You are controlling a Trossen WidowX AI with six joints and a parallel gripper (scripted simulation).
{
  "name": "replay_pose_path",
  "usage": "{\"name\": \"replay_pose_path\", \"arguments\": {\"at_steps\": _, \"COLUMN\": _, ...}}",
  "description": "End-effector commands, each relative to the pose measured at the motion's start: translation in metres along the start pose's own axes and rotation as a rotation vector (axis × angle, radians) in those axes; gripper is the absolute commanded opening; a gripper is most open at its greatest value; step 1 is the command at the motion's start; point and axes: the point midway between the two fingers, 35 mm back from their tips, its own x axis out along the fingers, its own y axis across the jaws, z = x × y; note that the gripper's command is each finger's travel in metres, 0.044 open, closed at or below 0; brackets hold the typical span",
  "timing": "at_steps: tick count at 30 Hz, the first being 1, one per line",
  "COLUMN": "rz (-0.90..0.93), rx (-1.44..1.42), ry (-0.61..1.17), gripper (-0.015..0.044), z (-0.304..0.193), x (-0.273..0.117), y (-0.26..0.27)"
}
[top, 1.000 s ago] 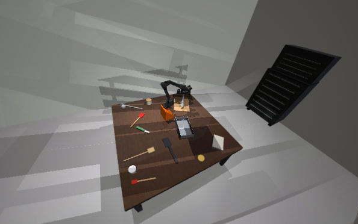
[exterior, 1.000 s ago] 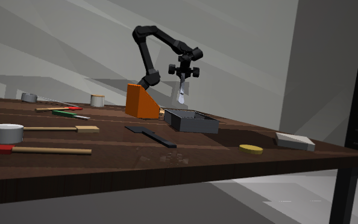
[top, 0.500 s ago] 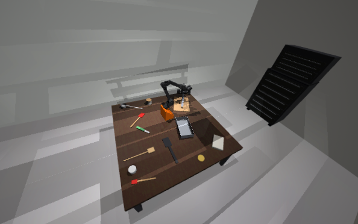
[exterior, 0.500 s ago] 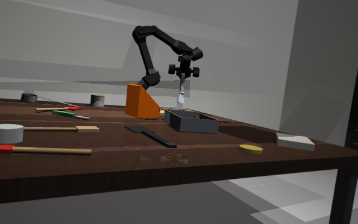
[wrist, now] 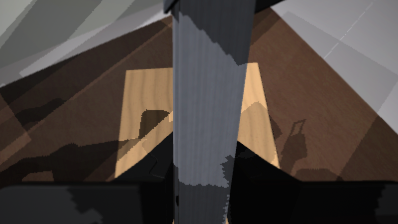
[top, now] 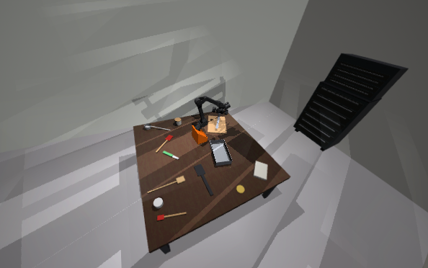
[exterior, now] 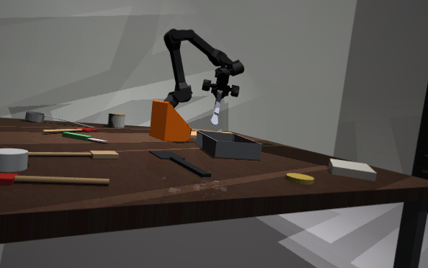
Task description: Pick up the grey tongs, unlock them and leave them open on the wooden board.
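The grey tongs (top: 217,123) (exterior: 216,108) (wrist: 207,100) hang steeply down from my gripper (top: 220,113) (exterior: 220,94) (wrist: 198,135), which is shut on them. Their lower end points down in the air above the table. Their arms look close together in the exterior view; the lock near the hinge cannot be made out. The wooden board (top: 223,127) (exterior: 194,133) (wrist: 145,90) lies below them, partly hidden behind the tongs in the wrist view. The roasting tin (top: 223,164) (exterior: 238,150) stands on the table in front of the board, with nothing across it.
An orange wedge-shaped block (top: 199,136) (exterior: 159,120) stands beside the arm's base, near the board and tin. A black spatula (top: 205,181) (exterior: 189,166), a yellow disc (top: 240,189) (exterior: 300,178) and a white block (top: 261,171) (exterior: 352,170) lie farther forward.
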Motion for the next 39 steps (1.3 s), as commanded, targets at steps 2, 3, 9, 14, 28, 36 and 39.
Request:
{"name": "replay_pose_path", "arguments": {"at_steps": 2, "rz": 0.008, "rx": 0.044, "ry": 0.08, "gripper": -0.015, "z": -0.005, "x": 0.009, "y": -0.005}}
{"name": "replay_pose_path", "arguments": {"at_steps": 3, "rz": 0.009, "rx": 0.052, "ry": 0.096, "gripper": -0.015, "z": -0.007, "x": 0.011, "y": -0.005}}
{"name": "replay_pose_path", "arguments": {"at_steps": 9, "rz": 0.018, "rx": 0.087, "ry": 0.193, "gripper": -0.015, "z": -0.016, "x": 0.021, "y": -0.007}}
{"name": "replay_pose_path", "arguments": {"at_steps": 14, "rz": 0.022, "rx": 0.104, "ry": 0.278, "gripper": -0.015, "z": -0.023, "x": 0.03, "y": -0.008}}
{"name": "replay_pose_path", "arguments": {"at_steps": 28, "rz": 0.018, "rx": 0.094, "ry": 0.514, "gripper": -0.015, "z": -0.039, "x": 0.05, "y": -0.006}}
{"name": "replay_pose_path", "arguments": {"at_steps": 36, "rz": -0.003, "rx": 0.051, "ry": 0.642, "gripper": -0.015, "z": -0.044, "x": 0.06, "y": -0.004}}
{"name": "replay_pose_path", "arguments": {"at_steps": 39, "rz": -0.013, "rx": 0.026, "ry": 0.688, "gripper": -0.015, "z": -0.045, "x": 0.064, "y": -0.003}}
